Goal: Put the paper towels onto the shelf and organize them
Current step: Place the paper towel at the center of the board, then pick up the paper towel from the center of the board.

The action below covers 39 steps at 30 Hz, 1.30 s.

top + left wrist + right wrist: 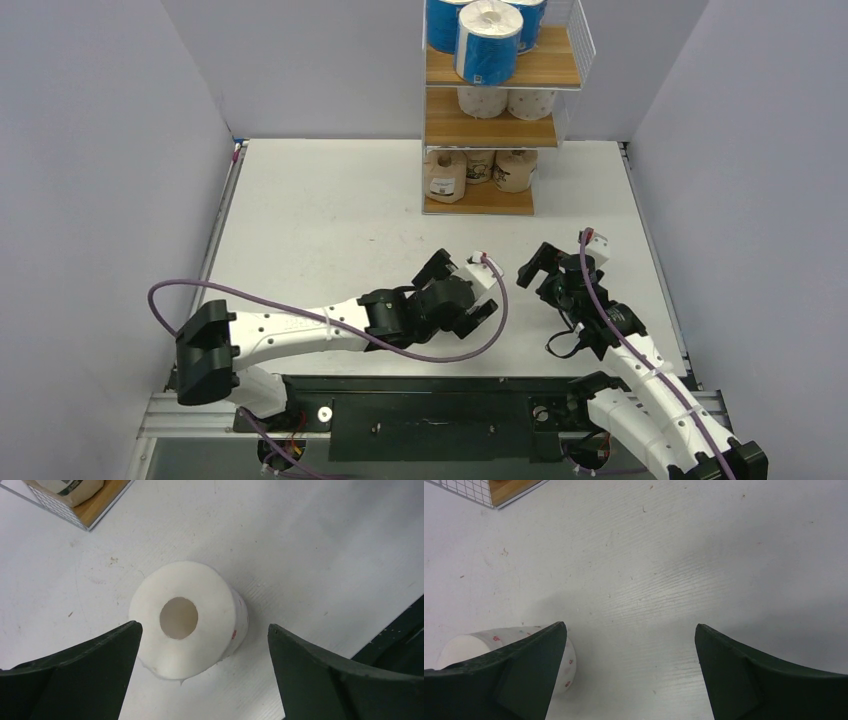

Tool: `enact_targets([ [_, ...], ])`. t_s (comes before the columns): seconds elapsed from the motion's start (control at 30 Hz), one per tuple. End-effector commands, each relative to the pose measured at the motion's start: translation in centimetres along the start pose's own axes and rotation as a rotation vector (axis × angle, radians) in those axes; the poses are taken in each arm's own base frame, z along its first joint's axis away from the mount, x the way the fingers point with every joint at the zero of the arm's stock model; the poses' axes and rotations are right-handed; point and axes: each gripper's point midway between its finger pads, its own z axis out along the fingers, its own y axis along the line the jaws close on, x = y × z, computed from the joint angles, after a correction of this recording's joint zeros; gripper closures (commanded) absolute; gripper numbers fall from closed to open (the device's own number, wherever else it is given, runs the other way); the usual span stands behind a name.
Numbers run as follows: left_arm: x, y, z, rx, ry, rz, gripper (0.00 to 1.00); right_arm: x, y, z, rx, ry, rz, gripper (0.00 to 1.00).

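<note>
A white paper towel roll [187, 620] with pink dots stands on end on the table, its hollow core facing up. My left gripper [204, 626] hangs over it, open wide, one finger on each side and the roll nearer the left finger; nothing is gripped. In the top view my left gripper [460, 292] covers that roll. My right gripper [550, 278] is open over bare table just to the right, and the same roll [474, 642] shows behind its left finger. The shelf [555, 65] at the back holds blue rolls [488, 42] on top, white dotted rolls [483, 100] in the middle and brown rolls [446, 175] at the bottom.
Grey walls close in the white table [330, 210] on the left, back and right. The shelf's bottom corner [95, 515] lies up and left of the left gripper, and that corner [509, 492] also shows in the right wrist view. The two grippers are close together.
</note>
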Motion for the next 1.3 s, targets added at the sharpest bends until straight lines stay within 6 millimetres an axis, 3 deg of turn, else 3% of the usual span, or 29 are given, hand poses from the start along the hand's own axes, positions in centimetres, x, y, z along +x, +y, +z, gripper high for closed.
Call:
enact_targets([
  [0.0,-5.3,2.1,-4.0,0.006,-0.187,-0.194,0.03,-2.2,2.1,-0.8,-0.082,-0.057,0.020,0.06],
  [0.1,-6.0,4.7,-6.0,-0.042,-0.284,-0.354,0.04,-2.5,4.1,-1.3,-0.174,-0.042,0.019,0.06],
  [0.2,-5.0,8.5,-6.8,-0.140,-0.315,-0.507,0.04,-2.1,6.2,-1.7,-0.255,0.025,0.012,0.07],
  [0.4,0.3,13.4,-6.8,-0.232,-0.343,-0.886,0.04,-1.3,9.9,-2.3,-0.357,0.125,-0.017,0.09],
  [0.53,1.8,15.1,-7.8,-0.225,-0.428,-1.052,0.04,-0.4,12.1,-2.5,-0.390,0.169,-0.044,0.09],
  [0.63,1.7,15.5,-8.3,-0.185,-0.498,-1.110,0.04,0.5,12.9,-2.0,-0.372,0.190,-0.028,0.08],
  [0.73,0.9,14.8,-9.4,-0.082,-0.586,-1.047,0.04,1.4,13.7,-1.7,-0.383,0.234,-0.019,0.08],
  [0.9,2.6,15.4,-10.0,-0.110,-0.632,-1.071,0.04,3.8,14.8,-1.1,-0.363,0.338,-0.101,0.09],
  [1.27,5.0,15.1,-10.1,-0.114,-0.615,-1.100,0.04,5.8,15.0,0.0,-0.259,0.390,-0.226,0.20],
])
